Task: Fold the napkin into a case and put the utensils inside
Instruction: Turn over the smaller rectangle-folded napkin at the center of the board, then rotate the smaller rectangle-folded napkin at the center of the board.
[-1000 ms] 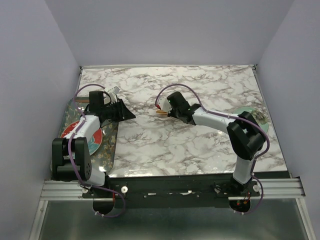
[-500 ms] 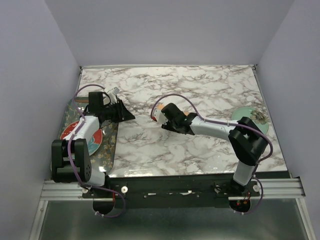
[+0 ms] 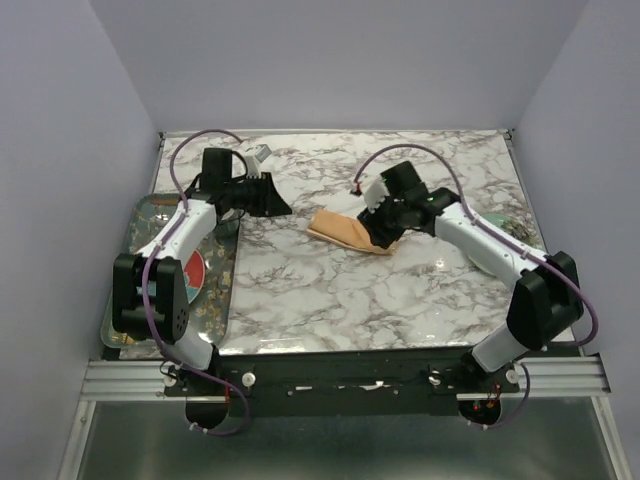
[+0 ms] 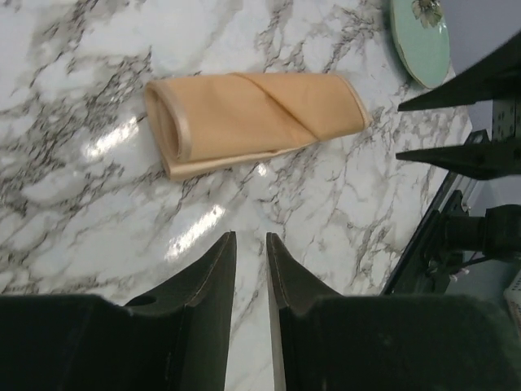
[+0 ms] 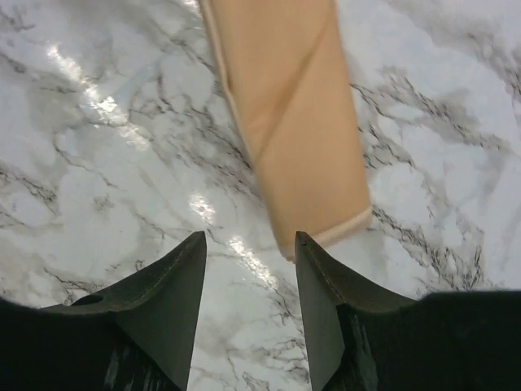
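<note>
Top external: the case [image 3: 343,229] lies flat mid-worktop, reachable by both arms; I hold my right gripper [image 3: 384,232] open above its end, left gripper [image 3: 281,205] narrowly parted, apparently empty.

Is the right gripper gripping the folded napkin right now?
No, the right gripper stands open, empty, with the napkin lying flat on the table ahead.

- The case [image 5: 297,122], a folded peach-orange cloth with a diagonal crease, lies flat on the marble table [image 5: 106,163].
- The right gripper [image 5: 250,240] hangs spread, holding nothing, with the case's hemmed end just beside one finger.
</note>
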Controlling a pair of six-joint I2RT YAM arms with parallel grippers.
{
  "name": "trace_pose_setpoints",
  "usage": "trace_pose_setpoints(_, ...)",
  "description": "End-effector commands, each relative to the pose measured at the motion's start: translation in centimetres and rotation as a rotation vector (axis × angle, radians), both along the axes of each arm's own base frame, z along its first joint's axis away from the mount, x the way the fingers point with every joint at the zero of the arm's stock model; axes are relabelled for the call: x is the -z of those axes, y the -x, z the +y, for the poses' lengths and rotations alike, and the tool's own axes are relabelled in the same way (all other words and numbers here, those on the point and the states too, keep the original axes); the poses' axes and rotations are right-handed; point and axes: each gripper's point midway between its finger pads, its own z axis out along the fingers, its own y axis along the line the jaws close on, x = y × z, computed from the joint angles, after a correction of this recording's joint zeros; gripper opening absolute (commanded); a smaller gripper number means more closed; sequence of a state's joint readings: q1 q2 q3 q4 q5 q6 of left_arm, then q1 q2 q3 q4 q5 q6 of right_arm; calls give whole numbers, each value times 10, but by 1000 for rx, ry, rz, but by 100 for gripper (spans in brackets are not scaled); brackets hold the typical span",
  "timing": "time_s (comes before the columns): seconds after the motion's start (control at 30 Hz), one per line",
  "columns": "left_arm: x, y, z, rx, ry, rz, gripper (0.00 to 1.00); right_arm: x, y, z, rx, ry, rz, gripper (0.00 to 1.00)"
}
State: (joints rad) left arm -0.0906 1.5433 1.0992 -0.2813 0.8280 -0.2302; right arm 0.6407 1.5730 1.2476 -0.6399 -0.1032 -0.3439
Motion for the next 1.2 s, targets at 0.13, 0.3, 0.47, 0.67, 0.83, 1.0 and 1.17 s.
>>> trace_pose_setpoints(0.13, 18, -30, -80, 150, -72, 16, 26, 6, -19, -34, 143, -212, 339, 48)
trace_pose_setpoints(0.3, 31, -46, -110, 172, -85, 42, 22, 25, -27, -34, 141, -213, 407, 47)
trace_pose_setpoints(0.47, 69, -43, -115, 170, -105, 150, 20, 56, -17, -38, 146, -177, 490, 46)
trace_pose_setpoints(0.67, 114, -23, -103, 178, -170, 281, 17, 85, 1, -37, 169, -167, 607, 46)
trace_pose_setpoints(0.83, 136, 0, -91, 197, -224, 353, 13, 100, 19, -36, 194, -176, 709, 46)
trace_pose_setpoints(1.0, 155, 13, -78, 201, -280, 419, 13, 103, 35, -34, 207, -195, 775, 45)
trace_pose_setpoints(1.17, 146, 7, -71, 205, -233, 422, 17, 78, 36, -29, 172, -239, 762, 48)
